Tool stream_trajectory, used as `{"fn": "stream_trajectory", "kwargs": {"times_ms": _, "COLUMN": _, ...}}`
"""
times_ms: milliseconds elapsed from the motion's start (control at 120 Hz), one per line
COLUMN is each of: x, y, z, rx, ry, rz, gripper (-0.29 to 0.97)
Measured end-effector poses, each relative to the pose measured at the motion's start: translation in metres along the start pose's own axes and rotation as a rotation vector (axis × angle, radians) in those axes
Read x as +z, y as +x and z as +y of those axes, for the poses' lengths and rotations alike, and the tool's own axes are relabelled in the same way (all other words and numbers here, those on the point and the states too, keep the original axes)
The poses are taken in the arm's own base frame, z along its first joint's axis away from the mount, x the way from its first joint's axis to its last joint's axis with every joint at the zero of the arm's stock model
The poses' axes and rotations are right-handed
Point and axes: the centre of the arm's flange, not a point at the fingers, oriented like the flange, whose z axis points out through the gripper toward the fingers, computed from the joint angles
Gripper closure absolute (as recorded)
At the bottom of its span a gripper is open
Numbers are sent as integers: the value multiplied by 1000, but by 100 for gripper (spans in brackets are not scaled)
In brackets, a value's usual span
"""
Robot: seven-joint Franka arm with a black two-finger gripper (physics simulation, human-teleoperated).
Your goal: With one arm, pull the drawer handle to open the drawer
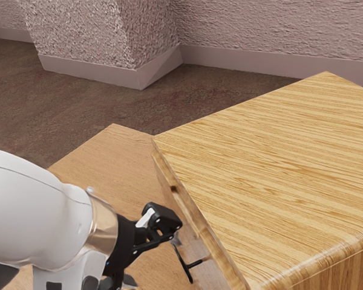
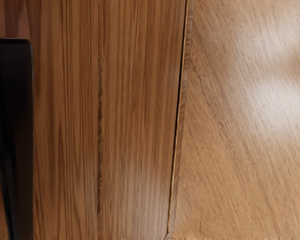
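The gripper (image 1: 167, 231) hangs just beside the black handle (image 1: 184, 263), low on the cabinet's (image 1: 272, 175) left face and under the top's overhanging edge. I cannot tell whether it is released or clenched. In the wrist view the drawer front (image 2: 135, 125) ends in a straight edge against the table (image 1: 109, 163). Left of the cabinet the table lies open, with floor (image 1: 60, 109) beyond its far edge.

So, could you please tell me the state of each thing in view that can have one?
drawer: appears shut, its front flush with the cabinet face.
handle: sticks out from the drawer front, not yet pulled.
gripper: close beside the handle's upper end; whether it grips the handle cannot be told.
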Motion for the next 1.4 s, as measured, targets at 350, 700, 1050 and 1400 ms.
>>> {"fn": "stream_trajectory", "kwargs": {"times_ms": 350, "x": -5, "y": -3, "z": 20, "rx": -1, "ry": 11, "rz": -16, "gripper": 2}}
{"fn": "stream_trajectory", "kwargs": {"times_ms": 700, "x": -14, "y": 3, "z": 48, "rx": 9, "ry": 38, "rz": -46, "gripper": 0}}
{"fn": "stream_trajectory", "kwargs": {"times_ms": 1050, "x": -29, "y": 2, "z": 77, "rx": -11, "ry": 52, "rz": -91, "gripper": 0}}
{"fn": "stream_trajectory", "kwargs": {"times_ms": 1400, "x": -40, "y": 8, "z": 101, "rx": -40, "ry": 33, "rz": -125, "gripper": 5}}
